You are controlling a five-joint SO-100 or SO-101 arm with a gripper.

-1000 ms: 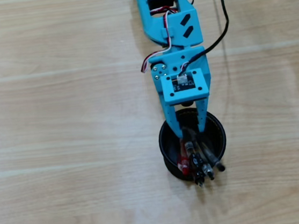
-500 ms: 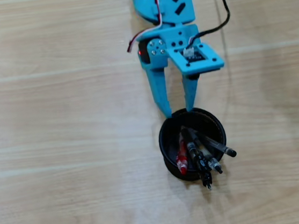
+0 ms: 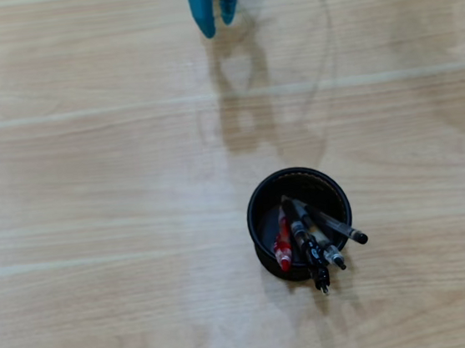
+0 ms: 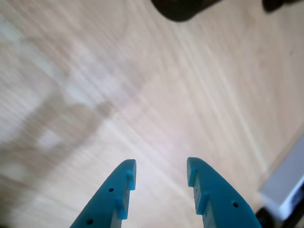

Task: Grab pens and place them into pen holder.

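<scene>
Presently the pen holder (image 3: 299, 217), a round black mesh cup, stands upright on the pale wooden bench (image 3: 92, 198), right of centre and below mid-frame in the overhead view. Four pens (image 3: 307, 237) lean together inside it, their ends fanning over the rim toward 5 and 6 o'clock: a red and clear pen (image 3: 284, 246) at the left of the bunch, dark ones beside it. Which of those is grey cannot be made out. At 12 o'clock the blue arm is cut off by the frame edge, only its fingers (image 3: 215, 8) and part of the camera mount showing. In the wrist view the picture is blurred; the fingers (image 4: 159, 171) stand moderately apart with nothing between them, and the holder (image 4: 183, 8) is a dark, cropped shape at 12 o'clock, well apart from them.
</scene>
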